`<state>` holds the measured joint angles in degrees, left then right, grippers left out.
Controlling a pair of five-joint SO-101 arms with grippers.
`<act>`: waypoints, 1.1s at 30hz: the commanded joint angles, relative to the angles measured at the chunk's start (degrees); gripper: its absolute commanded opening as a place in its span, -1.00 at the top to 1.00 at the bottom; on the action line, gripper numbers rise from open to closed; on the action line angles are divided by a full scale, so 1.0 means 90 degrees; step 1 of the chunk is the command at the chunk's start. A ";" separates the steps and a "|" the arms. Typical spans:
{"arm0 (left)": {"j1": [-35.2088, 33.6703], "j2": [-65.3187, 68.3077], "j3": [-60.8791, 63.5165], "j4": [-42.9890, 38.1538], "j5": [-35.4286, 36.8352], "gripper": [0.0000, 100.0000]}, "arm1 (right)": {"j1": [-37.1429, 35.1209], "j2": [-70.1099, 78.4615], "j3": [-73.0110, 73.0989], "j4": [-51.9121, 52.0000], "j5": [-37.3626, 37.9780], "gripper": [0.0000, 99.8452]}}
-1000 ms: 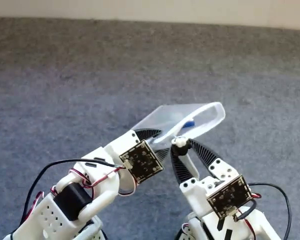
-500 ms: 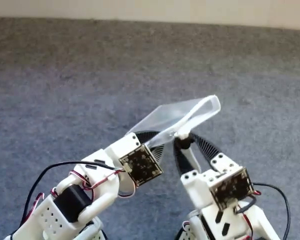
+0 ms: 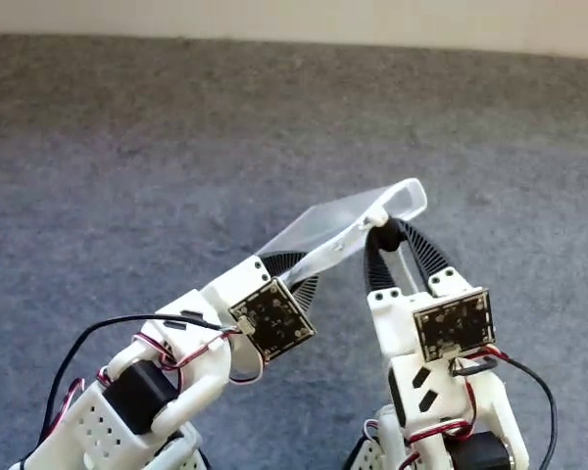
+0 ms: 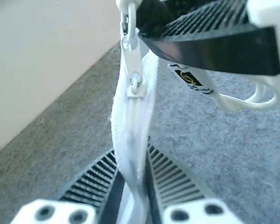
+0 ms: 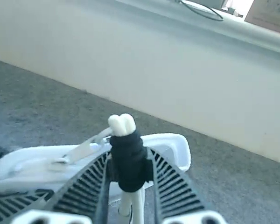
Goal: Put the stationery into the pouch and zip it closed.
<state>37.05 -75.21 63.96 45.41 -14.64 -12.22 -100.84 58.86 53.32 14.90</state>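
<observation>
1. Grey carpet-like tabletop (image 3: pixel 127 147) runs across the whole high view.
2. The pouch (image 3: pixel 335 221), see-through white, is just right of centre in the frame. It's stretched on a slant between the 2 grippers.
3. Left gripper (image 3: pixel 296 272) comes in from the lower left and is clamped on the pouch's lower-left end. The zip edge is pinched between its ribbed fingers (image 4: pixel 175 179).
4. Right gripper (image 3: pixel 392 235) comes up from the lower right, squeezed together on the zip's pull tab (image 5: pixel 122 125) near the pouch's upper-right end.
5. Zip slider (image 4: pixel 136 88) sits on the zip line, linked to that pull tab.

Grey carpet (image 3: pixel 127 176), pale wall (image 5: pixel 130 60).
</observation>
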 commanded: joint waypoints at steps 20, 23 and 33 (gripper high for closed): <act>-0.0190 -0.0024 -0.0024 0.0215 -0.0029 0.99 | 0.0894 0.0034 0.0396 -0.1021 -0.0039 0.99; -0.0190 -0.0024 -0.0024 0.0225 -0.0039 0.99 | 0.0904 0.0034 0.0405 -0.1021 -0.0029 0.99; -0.0190 -0.0024 -0.0112 0.0400 -0.0039 0.99 | 0.1118 0.0034 0.0962 -0.1734 0.0127 0.99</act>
<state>36.97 -75.30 63.78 46.99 -14.64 -5.01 -100.92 66.68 43.03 15.25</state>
